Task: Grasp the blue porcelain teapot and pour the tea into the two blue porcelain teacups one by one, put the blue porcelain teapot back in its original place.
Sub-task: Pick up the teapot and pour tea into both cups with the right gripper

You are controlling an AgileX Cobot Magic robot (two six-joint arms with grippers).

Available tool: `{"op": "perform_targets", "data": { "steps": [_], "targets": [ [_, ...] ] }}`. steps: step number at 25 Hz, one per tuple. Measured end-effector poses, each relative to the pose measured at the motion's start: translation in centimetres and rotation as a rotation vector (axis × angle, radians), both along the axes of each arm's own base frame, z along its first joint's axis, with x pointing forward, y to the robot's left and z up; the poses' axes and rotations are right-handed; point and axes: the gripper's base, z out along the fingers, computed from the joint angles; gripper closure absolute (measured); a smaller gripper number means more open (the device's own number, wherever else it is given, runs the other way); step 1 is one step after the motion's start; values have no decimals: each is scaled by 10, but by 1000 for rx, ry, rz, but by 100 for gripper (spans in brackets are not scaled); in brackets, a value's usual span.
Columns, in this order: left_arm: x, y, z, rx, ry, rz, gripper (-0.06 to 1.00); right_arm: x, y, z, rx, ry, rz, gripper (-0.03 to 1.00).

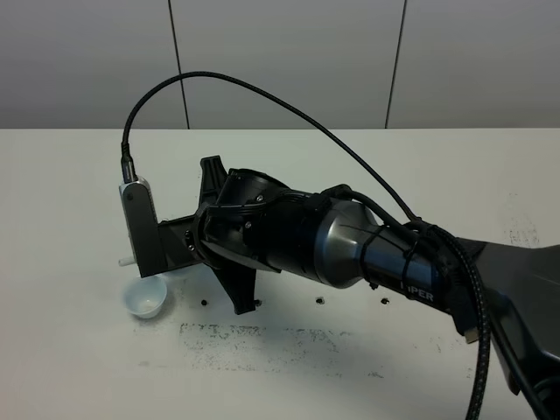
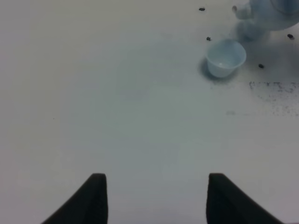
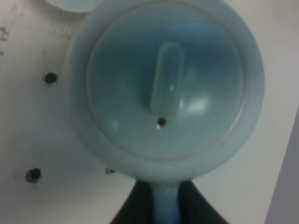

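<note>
Tabletop (image 1: 79, 175): white, matte, scuffed with grey print and dark specks (image 3: 50, 78). Right arm (image 1: 350, 245): black, reaching across the middle to the left side, hiding most of what lies beneath it in the high view. Teapot (image 2: 273, 14): pale blue-white, lid (image 3: 117, 70) seated with its knob up, near the left-centre of the tabletop under the right arm; it is held above the surface. Cup (image 1: 144, 299): one, upright on the tabletop just beside the teapot's spout (image 2: 240, 10); no tea can be made out inside it. Second cup: not identified; a pale rim at the edge of the right wrist view may be either cup. Right claw (image 3: 165, 212): fingers pinching the teapot's handle (image 3: 166, 193) from both sides. Left claw (image 2: 156, 198): fingers spread, nothing between them, hanging over bare tabletop well apart from cup and teapot. Progress, as judged: the grasp is made and the spout is brought near the first cup, so pouring looks about to begin or just under way. Left to do: both pours and the return of the teapot to its place.
</note>
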Motion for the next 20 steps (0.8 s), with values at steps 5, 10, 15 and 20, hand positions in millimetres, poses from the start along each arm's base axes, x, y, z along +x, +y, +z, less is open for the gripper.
{"op": "perform_targets", "data": {
  "steps": [5, 10, 15, 20],
  "targets": [
    [0, 0, 0, 0, 0, 0, 49, -1, 3, 0, -48, -58, 41, 92],
    [0, 0, 0, 0, 0, 0, 49, 1, 5, -6, -111, -111, 81, 92],
    [0, 0, 0, 0, 0, 0, 49, 0, 9, -6, -156, -165, 126, 92],
    [0, 0, 0, 0, 0, 0, 49, 2, 10, -6, -204, -212, 167, 92]
  ]
}}
